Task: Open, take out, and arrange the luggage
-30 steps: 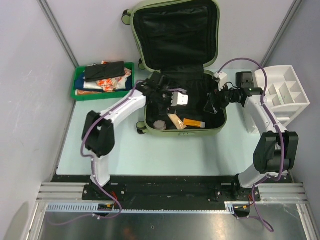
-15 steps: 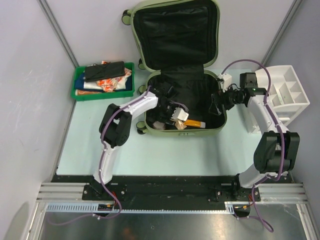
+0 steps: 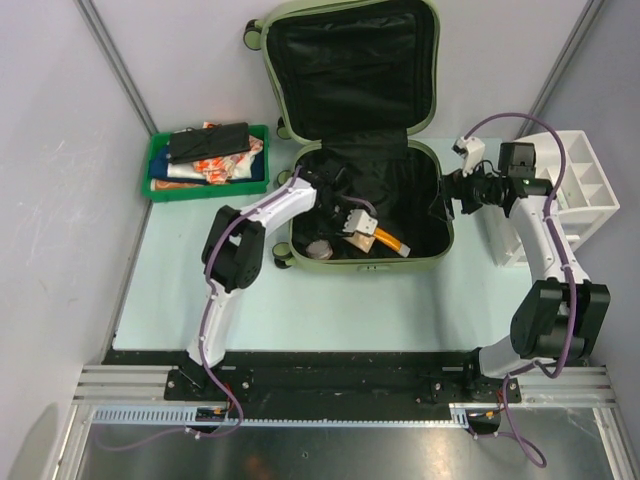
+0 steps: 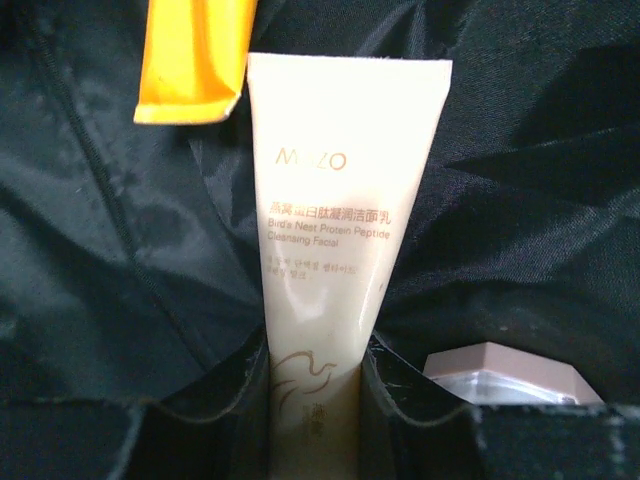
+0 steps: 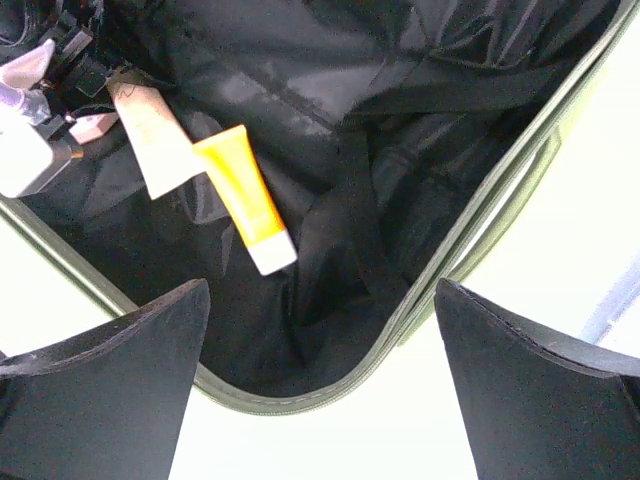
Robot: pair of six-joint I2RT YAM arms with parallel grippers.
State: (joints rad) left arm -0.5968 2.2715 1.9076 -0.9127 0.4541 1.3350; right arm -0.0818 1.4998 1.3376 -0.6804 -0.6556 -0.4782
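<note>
The pale olive-green luggage (image 3: 350,80) lies open in the middle of the table, its lid propped back and its black lining showing. My left gripper (image 3: 352,228) reaches into the lower half and is shut on a cream tube (image 4: 340,230), one black finger (image 4: 235,405) pressing on each side. An orange tube (image 4: 195,60) lies just beyond it and a pinkish jar lid (image 4: 505,372) sits to the left. My right gripper (image 3: 452,195) hovers open and empty over the luggage's right rim (image 5: 420,300), looking down at the orange tube (image 5: 243,195).
A green tray (image 3: 157,160) holding folded clothes stands at the back left. A white compartmented organizer (image 3: 575,185) stands at the right, close behind my right arm. Grey walls close in both sides.
My left gripper moved toward the near wall of the luggage and closed on the cream tube. My right gripper drew back to the right, out of the luggage.
</note>
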